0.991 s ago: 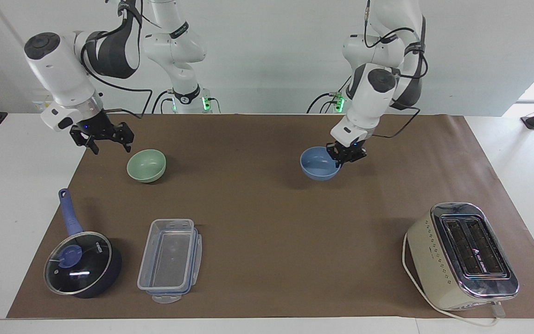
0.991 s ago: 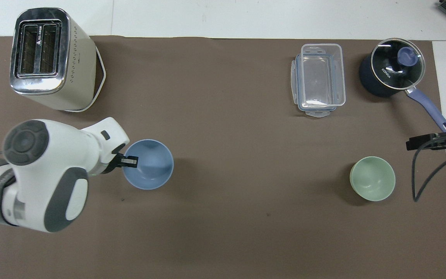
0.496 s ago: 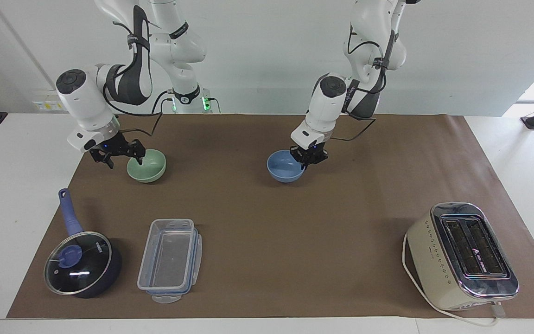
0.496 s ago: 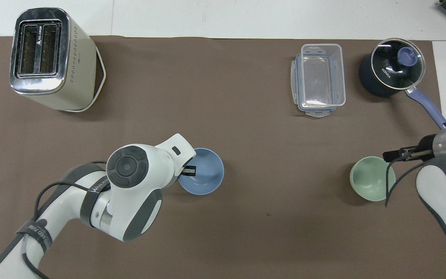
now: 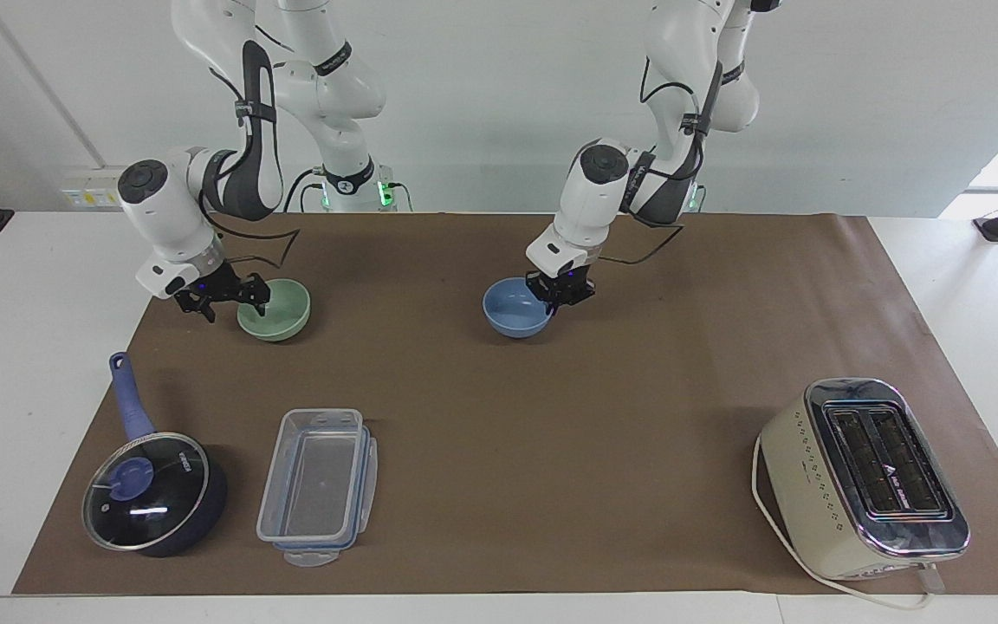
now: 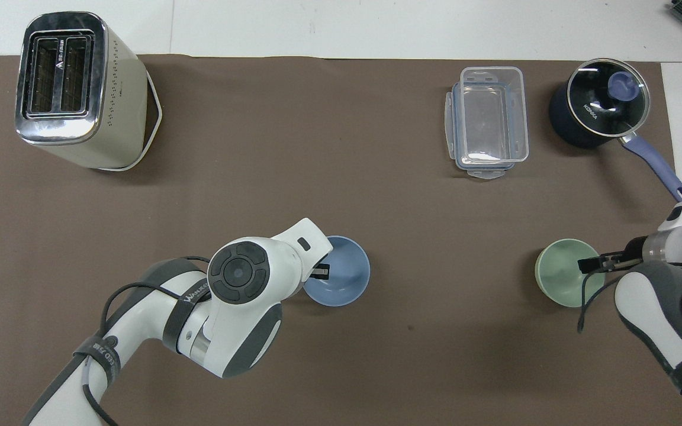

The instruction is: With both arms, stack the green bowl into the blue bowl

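Note:
The pale green bowl [image 5: 276, 309] sits upright on the brown mat toward the right arm's end; it also shows in the overhead view [image 6: 563, 278]. My right gripper [image 5: 233, 303] is open and low at that bowl's rim, one finger over the inside and one outside; it shows in the overhead view [image 6: 600, 262] too. The blue bowl [image 5: 512, 314] is upright near the middle of the mat and shows from above [image 6: 344, 281]. My left gripper [image 5: 561, 295] is shut on its rim, on the side toward the left arm's end [image 6: 319, 273].
A cream toaster [image 5: 863, 477] stands toward the left arm's end, farther from the robots. A clear plastic container [image 5: 317, 485] and a dark blue lidded saucepan [image 5: 152, 494] lie farther from the robots than the green bowl. The saucepan's handle [image 6: 655, 168] points toward the right gripper.
My left gripper has moved the blue bowl from the left arm's end toward the middle of the mat. My right gripper has come down from beside the green bowl to its rim.

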You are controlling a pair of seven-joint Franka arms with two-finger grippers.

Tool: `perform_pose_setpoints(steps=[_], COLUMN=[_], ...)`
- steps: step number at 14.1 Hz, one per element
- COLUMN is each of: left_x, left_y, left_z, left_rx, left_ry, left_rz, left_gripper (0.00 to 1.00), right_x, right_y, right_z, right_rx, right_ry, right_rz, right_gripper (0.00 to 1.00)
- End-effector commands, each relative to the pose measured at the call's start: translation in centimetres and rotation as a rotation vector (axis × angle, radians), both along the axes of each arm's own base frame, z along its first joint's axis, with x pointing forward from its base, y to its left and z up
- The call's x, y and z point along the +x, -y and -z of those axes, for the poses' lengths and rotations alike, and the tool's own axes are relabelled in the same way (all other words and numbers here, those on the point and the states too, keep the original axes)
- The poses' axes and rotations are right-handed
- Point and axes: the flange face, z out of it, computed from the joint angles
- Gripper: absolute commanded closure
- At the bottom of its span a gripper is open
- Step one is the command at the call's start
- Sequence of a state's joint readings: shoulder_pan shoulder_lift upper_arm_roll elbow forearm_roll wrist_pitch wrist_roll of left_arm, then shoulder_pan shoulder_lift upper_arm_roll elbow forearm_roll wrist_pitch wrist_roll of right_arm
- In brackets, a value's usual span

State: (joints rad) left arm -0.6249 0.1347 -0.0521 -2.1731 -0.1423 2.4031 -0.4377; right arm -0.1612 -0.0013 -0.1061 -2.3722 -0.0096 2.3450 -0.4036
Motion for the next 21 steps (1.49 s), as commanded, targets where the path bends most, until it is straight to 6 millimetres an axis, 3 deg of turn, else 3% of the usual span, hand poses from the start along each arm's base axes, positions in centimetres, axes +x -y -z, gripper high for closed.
perform_pose_setpoints(steps=[1,2,3,4,5,6,9,13,16,17,21], left_x=[0.7,0.9,1.2,1.4,1.6,2.0,5.1,8.0,10.9,11.4,12.4], left_y=[1.3,1.3,1.3,1.1,0.6,0.1,-5.3,-13.5,-19.3,-21.3,-25.9], left_z=[1.0,0.8,0.6,0.3,-0.5,-1.4,-7.2,-15.5,-24.0,-25.9,-29.7], left_rx=[-0.011,-0.013,-0.014,-0.014,-0.014,-0.009,0.008,0.024,0.069,0.073,0.086], left_ry=[-0.008,-0.003,-0.001,0.000,0.000,0.003,0.041,0.108,0.129,0.132,0.080], left_rz=[-0.005,-0.001,0.000,-0.003,-0.012,-0.020,-0.042,0.071,0.088,0.087,0.034], left_gripper=[0.83,0.59,0.24,0.07,0.00,0.00,0.00,0.00,0.00,0.00,0.00], right_x=[-0.3,-0.3,-0.3,-0.3,-0.2,-0.1,1.0,3.2,4.3,4.9,6.8], right_y=[-0.1,0.0,0.0,0.2,0.3,0.2,0.1,-0.2,-0.9,-1.7,-5.1], right_z=[0.8,0.8,0.8,0.8,0.8,0.6,-0.4,-5.0,-9.4,-11.0,-16.1], right_rx=[0.016,0.018,0.018,0.020,0.022,0.029,0.059,0.079,0.113,0.138,0.144], right_ry=[-0.002,-0.002,-0.001,-0.003,0.000,0.007,0.024,0.023,0.017,0.028,0.052], right_rz=[-0.028,-0.031,-0.043,-0.049,-0.046,-0.037,-0.008,-0.019,-0.036,-0.041,-0.095], right_gripper=[0.04,0.26,0.48,0.69,0.89,1.00,1.00,1.00,1.00,1.00,1.00])
